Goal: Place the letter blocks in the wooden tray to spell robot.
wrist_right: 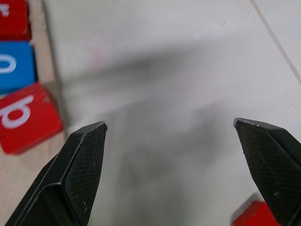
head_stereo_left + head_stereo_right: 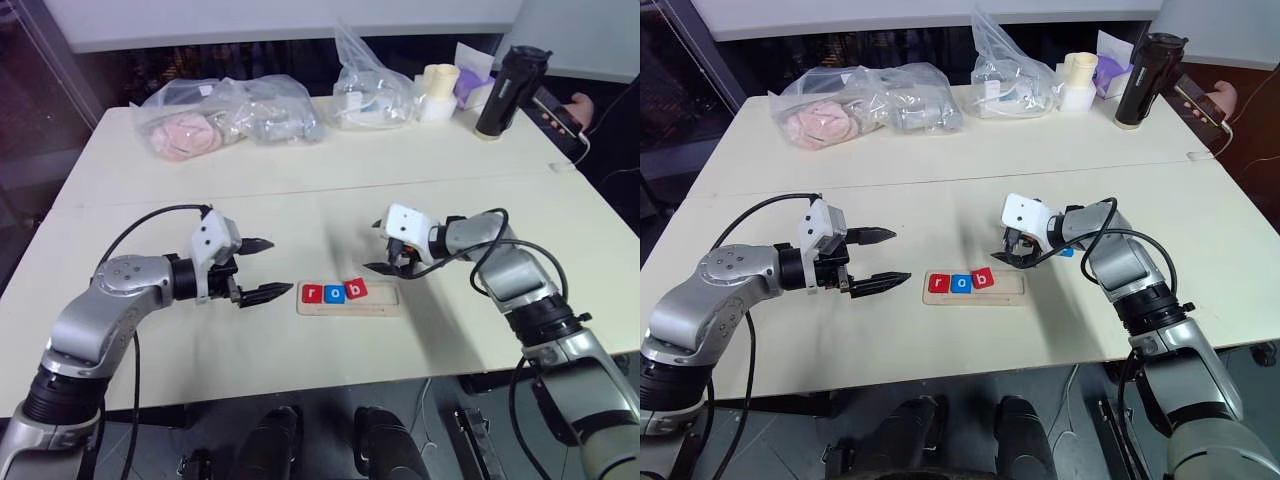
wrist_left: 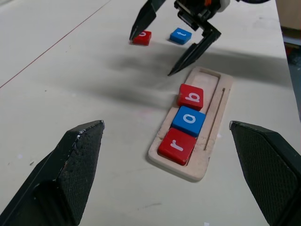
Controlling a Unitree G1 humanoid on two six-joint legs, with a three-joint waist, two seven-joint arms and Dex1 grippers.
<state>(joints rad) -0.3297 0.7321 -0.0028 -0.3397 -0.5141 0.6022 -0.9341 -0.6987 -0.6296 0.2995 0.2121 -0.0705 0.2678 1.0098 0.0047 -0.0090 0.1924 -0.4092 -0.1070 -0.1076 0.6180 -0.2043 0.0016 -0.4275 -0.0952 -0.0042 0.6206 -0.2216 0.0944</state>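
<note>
A: Head views, item one?
B: Wooden tray [image 2: 349, 299], mid-table. It holds three letter blocks [image 2: 333, 292] at its left end reading r, o, b; the b sits askew and the right slots are bare. Left gripper [image 2: 259, 269] is parked left of the tray, fingers wide and empty, apparently leaving the job to the other arm. Right gripper [image 2: 1010, 249] is low over the table just past the tray's right end, also spread and empty.

A: Left wrist view?
B: Red block [image 3: 142, 37] and blue t block [image 3: 180, 36] lie loose on the table [image 3: 70, 70] beyond the tray, probably the next pick.

A: Right wrist view?
B: The crooked b block [image 1: 26, 117] lies beside one spread finger [image 1: 70, 174].
</note>
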